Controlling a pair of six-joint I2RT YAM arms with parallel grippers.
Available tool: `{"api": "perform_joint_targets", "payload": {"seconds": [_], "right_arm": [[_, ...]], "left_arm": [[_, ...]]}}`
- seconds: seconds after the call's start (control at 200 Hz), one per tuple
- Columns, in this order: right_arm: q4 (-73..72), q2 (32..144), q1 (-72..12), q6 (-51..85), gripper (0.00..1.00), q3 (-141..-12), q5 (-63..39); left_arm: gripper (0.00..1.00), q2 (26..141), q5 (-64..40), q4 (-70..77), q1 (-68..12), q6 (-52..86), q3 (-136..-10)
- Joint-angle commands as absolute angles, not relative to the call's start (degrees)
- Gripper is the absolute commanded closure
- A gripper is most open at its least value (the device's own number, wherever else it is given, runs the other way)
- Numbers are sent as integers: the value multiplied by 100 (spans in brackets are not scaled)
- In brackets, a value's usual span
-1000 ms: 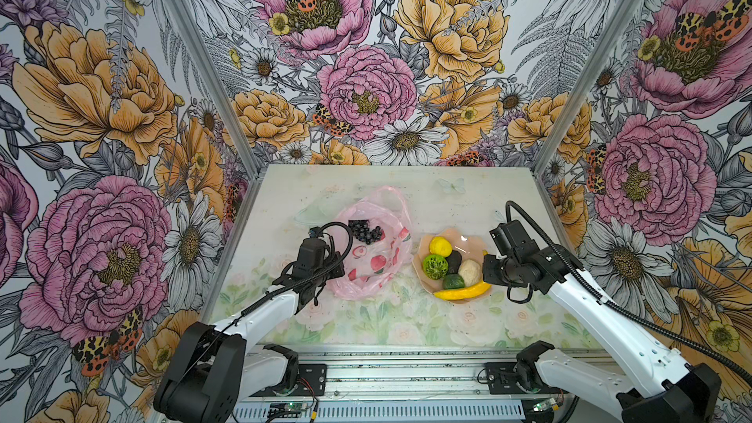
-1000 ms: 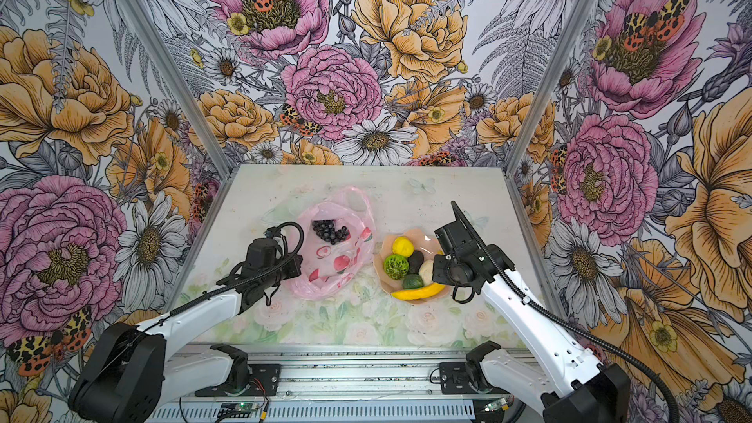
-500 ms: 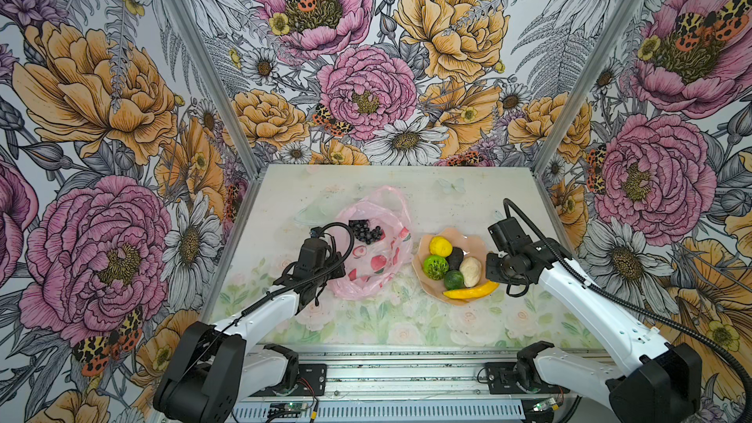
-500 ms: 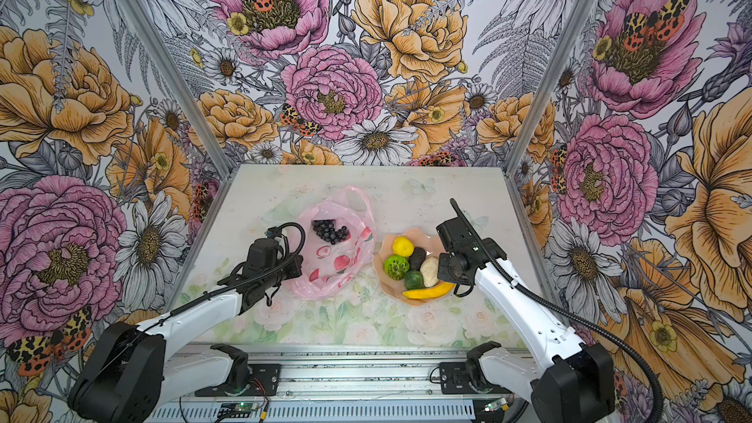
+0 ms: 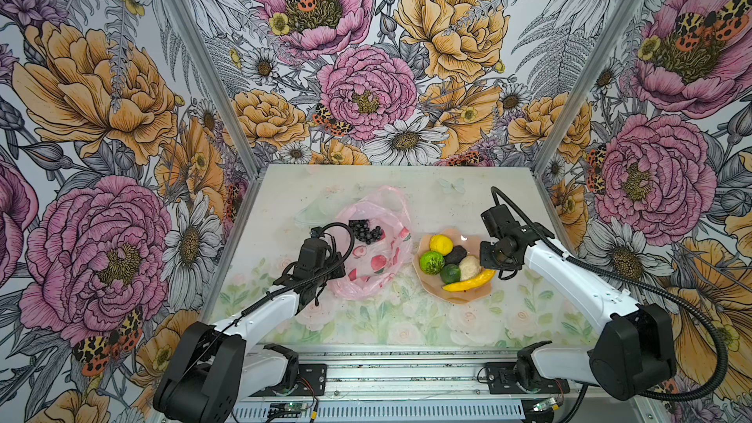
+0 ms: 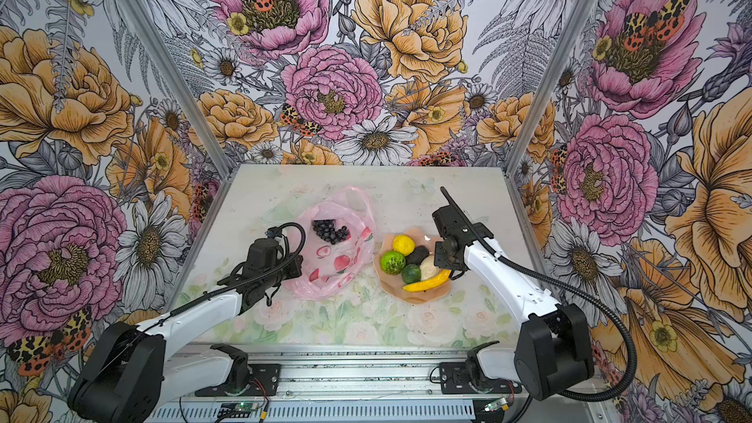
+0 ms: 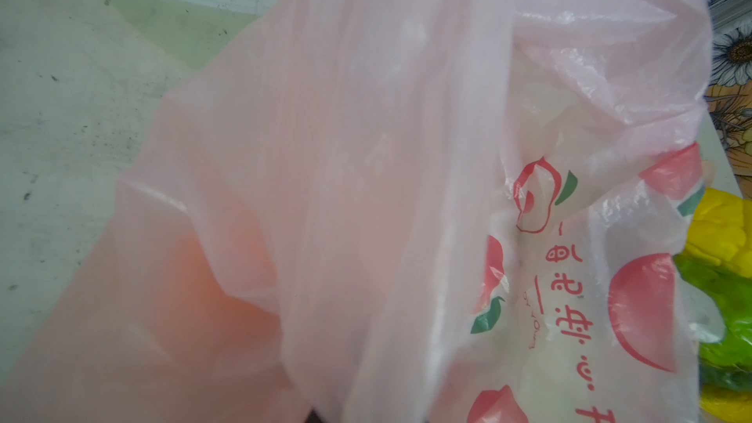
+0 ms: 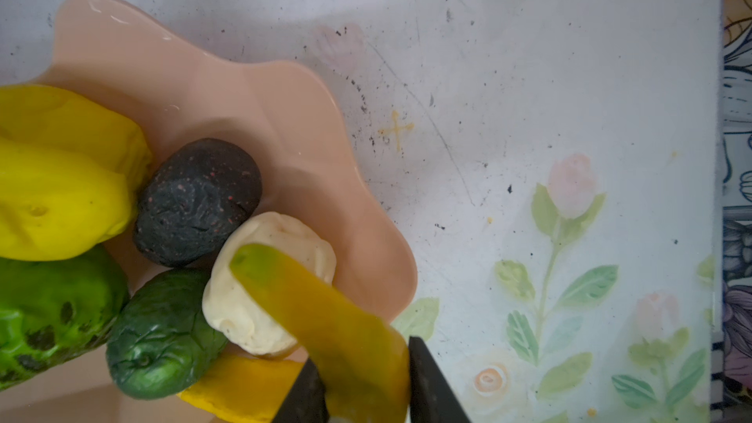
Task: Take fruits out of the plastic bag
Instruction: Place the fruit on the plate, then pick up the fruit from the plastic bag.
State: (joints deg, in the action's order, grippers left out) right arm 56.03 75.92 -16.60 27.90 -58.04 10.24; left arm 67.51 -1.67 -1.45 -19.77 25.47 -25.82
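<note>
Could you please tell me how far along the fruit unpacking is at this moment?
Done: lemon, bright green fruit, dark green fruit, black lump and cream lump lie in the dish. In hand: the banana rests there too, one end between the right fingers; grip unclear. The left fingers pinch the plastic bag's edge. Left: the grape bunch sits inside the bag.

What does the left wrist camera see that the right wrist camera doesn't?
Only the left wrist view shows the plastic bag, pink and crinkly with red fruit prints, filling most of the picture. Only the right wrist view shows the peach dish, the black fruit, the cream lump and the right gripper with the yellow banana between its fingers. Both show the yellow lemon, the bright green lime and the table.
</note>
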Motion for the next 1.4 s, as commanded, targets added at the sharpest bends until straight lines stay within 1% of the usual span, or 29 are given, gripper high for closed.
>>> {"api": "perform_joint_targets", "payload": {"seconds": [0.0,0.17,0.33,0.46,0.525,0.686,0.791,0.911,1.056,1.176,1.256,1.391], "right_arm": [[5345,7645,-1590,2691,62,-5788,992],[5270,7681,-1513,2630,54,-5748,971],[5224,7655,-1480,2598,53,-5783,940],[5232,7415,-1552,2677,51,-5869,870],[5219,7242,-1791,2803,48,-5996,907],[4931,7255,-2953,3177,43,-6557,1155],[4454,7650,-3688,3232,39,-6911,1336],[3760,8351,-4212,3170,36,-7257,1176],[3011,9237,-4512,3138,36,-7724,678],[2747,9983,-4866,2973,31,-8258,558],[2463,10398,-4887,3009,26,-8448,395],[2169,11061,-4906,3016,23,-8782,368]], "left_arm": [[90,6644,-41,-53,-2039,2448,-2703],[90,6635,-41,-49,-2040,2444,-2705],[91,6616,13,-35,-2087,2438,-2681],[92,6649,47,-35,-2158,2410,-2705],[93,6670,34,-59,-2186,2415,-2724],[93,6491,57,-433,-2261,2488,-2855],[94,6254,18,-581,-2267,2665,-2830],[95,6096,-68,-595,-2292,2904,-2730],[96,5960,15,-733,-2352,3180,-2635],[96,5674,120,-986,-2399,3307,-2603],[98,5401,197,-1215,-2399,3365,-2593],[98,4947,227,-1556,-2402,3433,-2525]]}}
